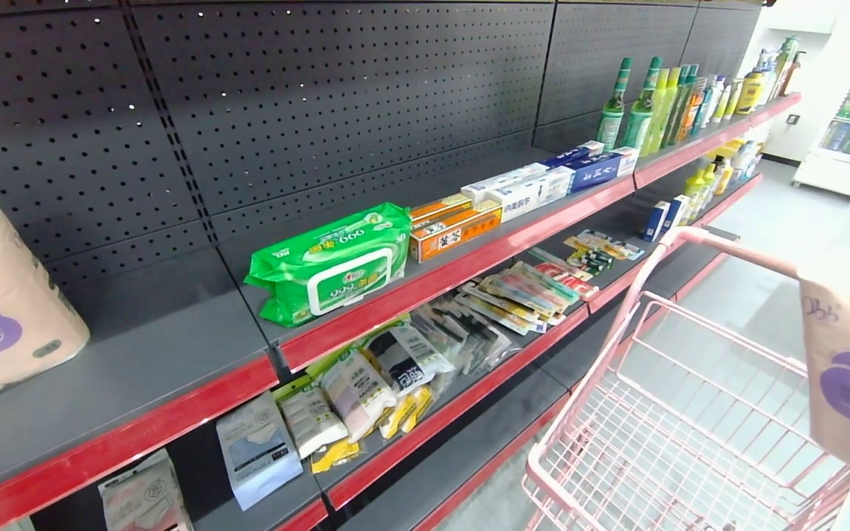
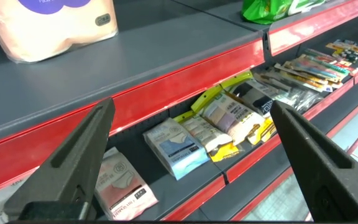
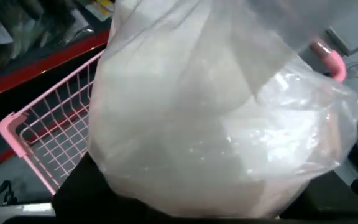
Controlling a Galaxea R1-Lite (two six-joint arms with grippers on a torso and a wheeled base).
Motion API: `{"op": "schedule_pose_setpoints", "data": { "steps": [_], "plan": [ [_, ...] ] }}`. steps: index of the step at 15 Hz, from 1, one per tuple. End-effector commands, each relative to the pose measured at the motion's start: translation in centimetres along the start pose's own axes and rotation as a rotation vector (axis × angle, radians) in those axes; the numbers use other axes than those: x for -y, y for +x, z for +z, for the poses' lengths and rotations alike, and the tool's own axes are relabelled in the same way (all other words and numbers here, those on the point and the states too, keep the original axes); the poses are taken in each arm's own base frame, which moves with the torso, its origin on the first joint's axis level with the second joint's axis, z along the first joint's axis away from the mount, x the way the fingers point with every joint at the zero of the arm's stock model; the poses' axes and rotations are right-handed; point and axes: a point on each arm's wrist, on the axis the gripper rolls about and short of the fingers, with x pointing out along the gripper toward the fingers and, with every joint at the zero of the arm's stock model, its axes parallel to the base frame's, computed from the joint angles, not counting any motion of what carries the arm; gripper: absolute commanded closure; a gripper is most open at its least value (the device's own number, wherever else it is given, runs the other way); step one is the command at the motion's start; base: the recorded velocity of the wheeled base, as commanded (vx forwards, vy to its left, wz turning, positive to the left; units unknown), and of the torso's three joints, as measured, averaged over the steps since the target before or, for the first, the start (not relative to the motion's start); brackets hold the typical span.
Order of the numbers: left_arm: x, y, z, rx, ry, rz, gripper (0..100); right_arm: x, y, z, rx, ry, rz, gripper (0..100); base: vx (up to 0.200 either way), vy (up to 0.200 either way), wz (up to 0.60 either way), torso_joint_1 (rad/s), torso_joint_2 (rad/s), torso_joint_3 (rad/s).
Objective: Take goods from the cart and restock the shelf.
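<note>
Hanging at the right edge of the head view, the held paper-roll pack [image 1: 849, 354] is up in the air above the right side of the pink cart [image 1: 661, 442], clear of its wire floor. The cart's side rim lies between this pack and the shelf [image 1: 137, 369]. On the top grey board, a shelved paper-roll pack [image 1: 4, 295] stands at the far left. Bare board runs from it to the green wipes pack [image 1: 333, 262], which lies near the red front lip. Past the wipes lie toothpaste boxes [image 1: 454, 228], then bottles [image 1: 646, 103] farther along. The board below is crowded with flat pouches [image 1: 351, 391].

Seen from the left wrist view, the left gripper [image 2: 191, 168] is released: its two dark fingers [image 2: 73, 162] are spread wide with nothing between them. It hangs in front of the shelf's red lip, about level with the pouch board and apart from it. The shelved paper-roll pack sits on the board above.

Seen from the right wrist view, the right gripper [image 3: 191, 208] is grasping the held paper-roll pack. The pack's clear wrap bulges close against the camera, with dark gripper parts under it. The cart's pink rim and mesh lie below and to one side, with the shelf's red lip beyond.
</note>
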Motion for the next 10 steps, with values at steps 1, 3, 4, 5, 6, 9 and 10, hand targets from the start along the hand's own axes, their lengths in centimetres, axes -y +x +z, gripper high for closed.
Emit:
{"op": "schedule_pose_setpoints", "data": {
  "steps": [1, 3, 4, 5, 6, 9, 10],
  "plan": [
    [0.00, 0.01, 0.01, 0.000, 0.000, 0.000, 0, 0.51, -2.65, -0.94, 0.071, 0.031, -0.077, 100, 0.000, 0.000, 0.00, 0.110, -0.29, -0.154],
    [0.00, 0.01, 0.01, 0.000, 0.000, 0.000, 0, 0.44, -2.94, -1.24, 0.077, 0.033, -0.078, 100, 0.000, 0.000, 0.00, 0.159, -0.37, -0.212],
    [0.00, 0.01, 0.01, 0.000, 0.000, 0.000, 0, 0.41, -2.92, -1.35, 0.074, 0.033, -0.079, 100, 0.000, 0.000, 0.00, 0.178, -0.40, -0.232],
    [0.00, 0.01, 0.01, 0.000, 0.001, 0.000, 0, 0.34, -2.84, -1.57, 0.066, 0.031, -0.078, 100, 0.000, 0.000, 0.00, 0.178, -0.39, -0.217],
    [0.00, 0.01, 0.01, 0.000, 0.001, 0.000, 0, 0.29, -2.76, -1.72, 0.060, 0.032, -0.078, 100, 0.000, 0.000, 0.00, 0.173, -0.38, -0.212],
    [0.00, 0.01, 0.01, 0.000, 0.000, 0.000, 0, 0.30, -2.59, -1.67, 0.053, 0.020, -0.077, 100, 0.000, 0.000, 0.00, 0.173, -0.37, -0.211],
    [0.00, 0.01, 0.01, 0.000, 0.000, 0.000, 0, 0.30, -2.55, -1.66, 0.052, 0.015, -0.076, 100, 0.000, 0.000, 0.00, 0.173, -0.36, -0.188]
  ]
}}
